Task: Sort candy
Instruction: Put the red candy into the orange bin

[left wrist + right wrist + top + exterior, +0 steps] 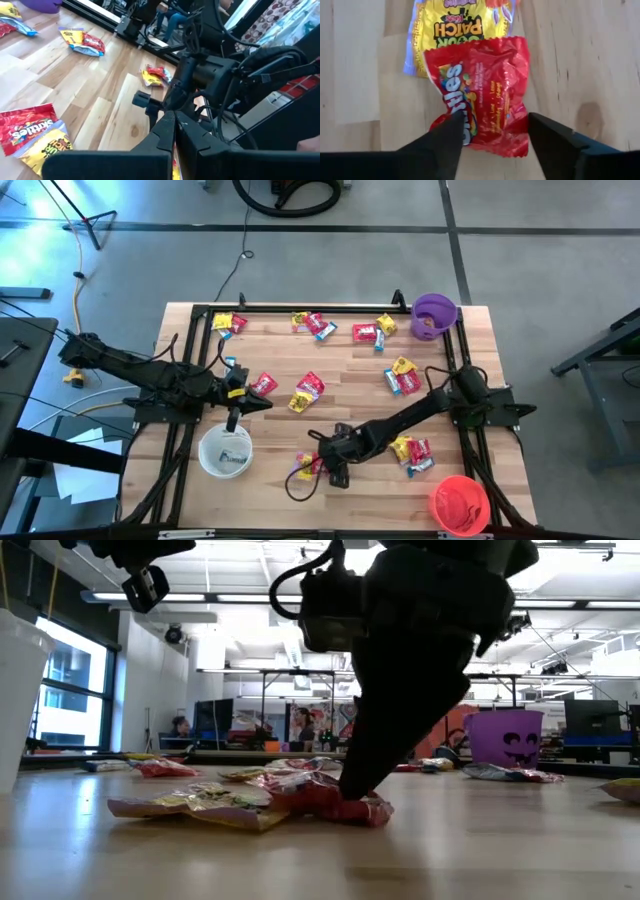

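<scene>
1. Down near the table's front edge, the right gripper [318,464] is reaching onto a red Skittles packet [482,105], its fingers [445,142] half open and standing on either side of the packet's lower edge, not yet closed on it.
2. That red packet is lying flat on the wooden table [340,385], overlapping the bottom of a yellow Sour Patch packet [457,27] just to its left.
3. Meanwhile the left gripper [234,415] is hanging high over the table, behind and to the right of the white bowl [225,451] at the left front, with its fingers pressed together and nothing between them.
4. The rest of the candy [308,391] is lying scattered over the table in red, yellow and light blue wrappers: a row along the far edge, some in the middle, and a small pile [412,453] beside the right arm.
5. A purple bowl [434,315] is sitting at the far right corner, and a red bowl [459,503] at the near right corner.
</scene>
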